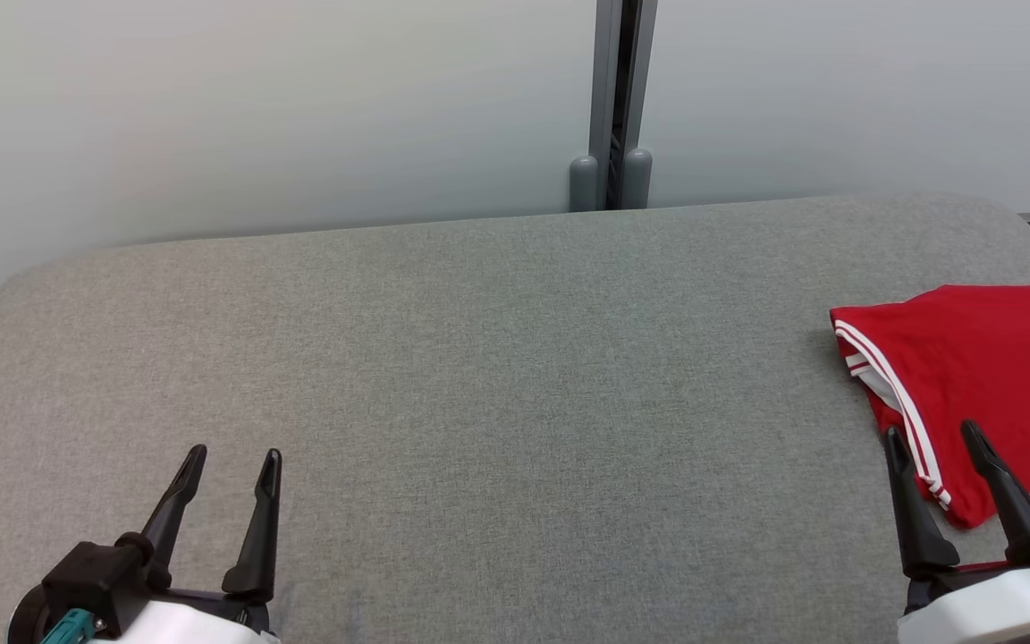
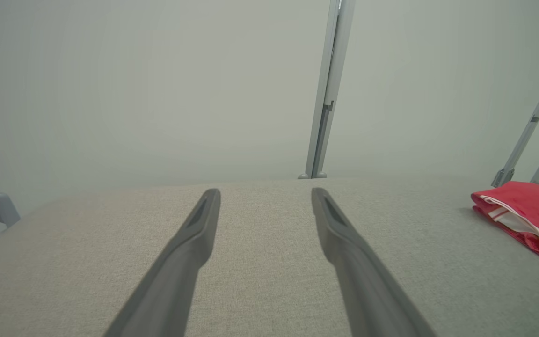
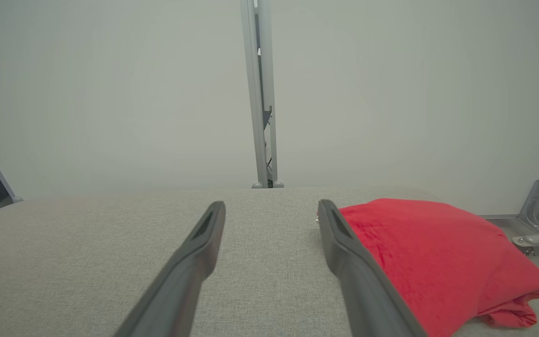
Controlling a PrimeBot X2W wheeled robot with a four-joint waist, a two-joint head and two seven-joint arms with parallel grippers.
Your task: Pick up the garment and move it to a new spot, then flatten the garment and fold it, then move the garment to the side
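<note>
Both pairs wide, empty. Left fingers (image 1: 263, 510) sit over bare bench (image 1: 479, 358). The folded red garment (image 1: 971, 376) lies just beyond the right fingers (image 1: 908, 501), toward their right (no contact, fingers higher up). Risk: a sideways swing of the right arm, once lowered, snags the striped edge and wrecks the fold.

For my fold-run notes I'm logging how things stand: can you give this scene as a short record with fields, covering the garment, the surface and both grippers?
garment: red fabric garment with white stripe trim, folded compactly
garment place: right end of the grey fabric-covered table
left gripper: open, empty, over bare table at the near left
right gripper: open, empty, at the garment's near edge, but higher up; no contact
behind table: grey metal post against a pale wall
</note>
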